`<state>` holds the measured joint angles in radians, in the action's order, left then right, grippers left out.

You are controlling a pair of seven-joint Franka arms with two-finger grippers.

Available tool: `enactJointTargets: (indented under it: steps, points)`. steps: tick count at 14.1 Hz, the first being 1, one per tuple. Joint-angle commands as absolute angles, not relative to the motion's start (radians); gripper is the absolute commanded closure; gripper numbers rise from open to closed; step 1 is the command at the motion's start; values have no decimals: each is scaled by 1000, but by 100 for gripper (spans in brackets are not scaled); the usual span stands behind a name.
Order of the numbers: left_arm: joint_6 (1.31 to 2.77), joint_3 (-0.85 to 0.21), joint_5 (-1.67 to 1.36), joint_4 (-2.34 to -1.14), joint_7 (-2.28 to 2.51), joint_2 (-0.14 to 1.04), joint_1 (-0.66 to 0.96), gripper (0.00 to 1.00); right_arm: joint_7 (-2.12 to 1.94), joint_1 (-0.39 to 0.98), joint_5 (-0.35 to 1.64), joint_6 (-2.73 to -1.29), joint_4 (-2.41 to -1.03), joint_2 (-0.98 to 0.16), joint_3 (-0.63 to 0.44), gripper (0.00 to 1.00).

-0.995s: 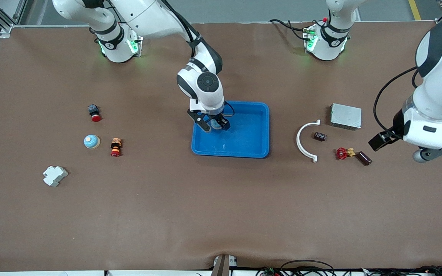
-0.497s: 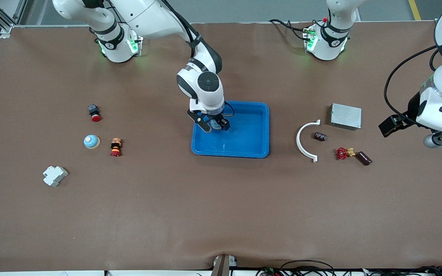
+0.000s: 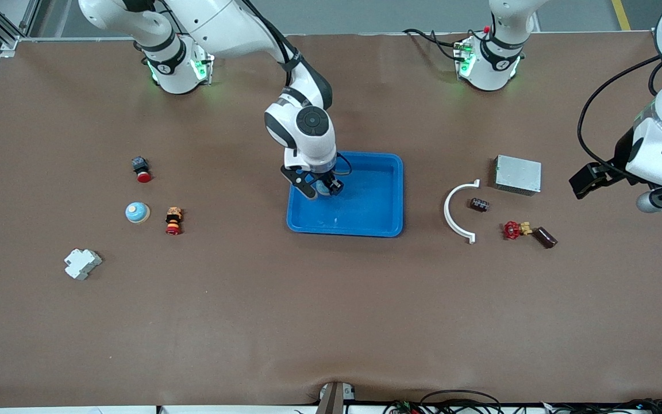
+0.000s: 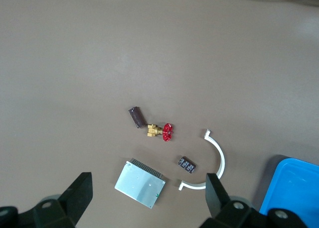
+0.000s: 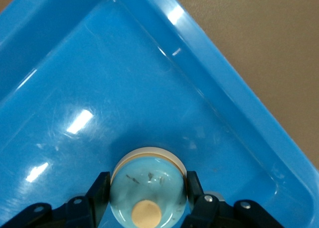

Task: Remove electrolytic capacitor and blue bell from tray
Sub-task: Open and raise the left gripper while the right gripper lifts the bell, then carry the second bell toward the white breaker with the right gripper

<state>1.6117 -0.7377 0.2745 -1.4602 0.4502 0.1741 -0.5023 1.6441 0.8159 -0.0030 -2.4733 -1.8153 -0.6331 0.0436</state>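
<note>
Bell (image 5: 148, 183), pale blue with a tan button, sits in the blue tray (image 3: 383, 221) between the right gripper's (image 3: 320, 190) fingers (image 5: 98, 193), which press its sides. You see that arm reaching down into the tray. Left gripper (image 4: 144, 200) hangs spread wide, empty, above the dark capacitor (image 3: 545, 237); its fingertips are in view.

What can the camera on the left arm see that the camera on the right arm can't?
Only the left wrist view shows the silver box, the white curved piece, the red valve, two small dark capacitors, and the open left gripper high above them. Only the right wrist view shows the bell between the right gripper fingers, inside the tray. Both show the blue tray and the brown table.
</note>
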Motion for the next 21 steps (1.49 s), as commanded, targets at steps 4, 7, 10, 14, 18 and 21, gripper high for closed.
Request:
enactJointTargets:
  steps: [4,7,10,14,18,21]
  points:
    - [1597,-735,249,-1459,330,155,-526,0,1527,761,-3,-2104,-1654,-555,46,100]
    - [1594,-732,250,-1442,285,144,-516,0,1283,652,14,-1913,-1623,-465,46,100]
    - [1544,-523,232,-1442,256,109,-326,0,1007,507,12,-1824,-1629,-424,43,100]
    - [1468,-254,77,-1462,167,39,-122,0,671,303,8,-1827,-1634,-381,41,100]
    - [1465,-68,37,-1541,117,-55,51,0,393,137,-6,-1893,-1637,-382,40,100]
    - [1480,-51,25,-1597,49,-106,55,0,240,57,-14,-2041,-1707,-385,40,100]
